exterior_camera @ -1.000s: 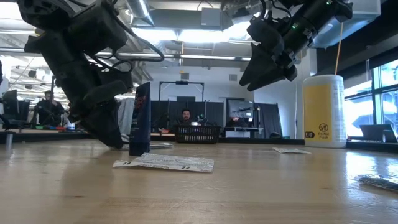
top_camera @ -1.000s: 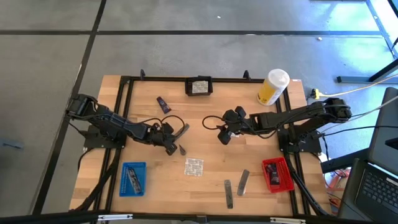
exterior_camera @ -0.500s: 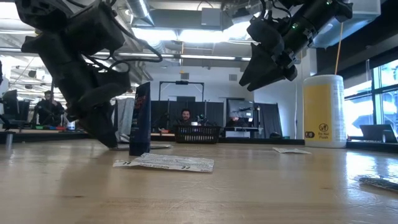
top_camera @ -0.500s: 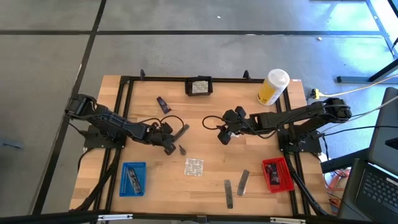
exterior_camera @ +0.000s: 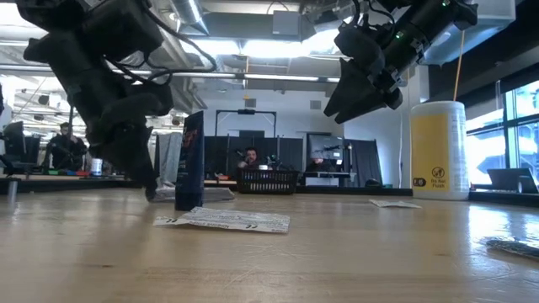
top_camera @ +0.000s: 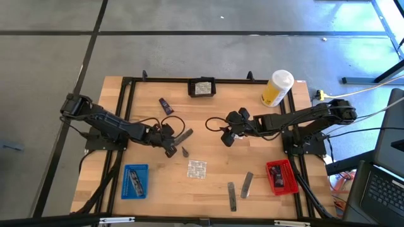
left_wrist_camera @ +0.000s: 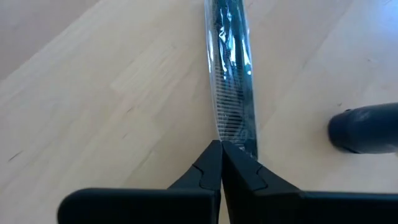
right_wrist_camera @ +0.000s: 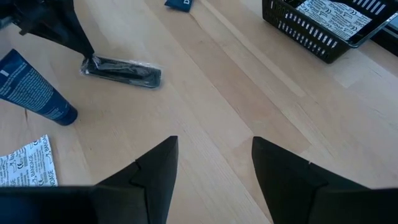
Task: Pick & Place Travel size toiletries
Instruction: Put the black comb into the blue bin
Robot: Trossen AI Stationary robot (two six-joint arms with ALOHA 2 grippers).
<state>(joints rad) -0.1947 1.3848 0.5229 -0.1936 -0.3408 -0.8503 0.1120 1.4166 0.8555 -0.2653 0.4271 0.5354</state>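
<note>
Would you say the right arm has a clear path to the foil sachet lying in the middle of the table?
Probably yes: the right gripper hangs open above bare wood, and the foil sachet lies flat nearby with nothing between them.

Pinched at one end between the closed fingers of the left gripper (left_wrist_camera: 221, 163): a slim dark comb in clear wrap (left_wrist_camera: 232, 68), stretched flat across the wood straight ahead. Stood upright just beside it, a short dark tube (exterior_camera: 189, 160). Lay flat nearby, a silvery foil sachet (top_camera: 196, 168); farther off, two grey sticks (top_camera: 240, 189).
</note>
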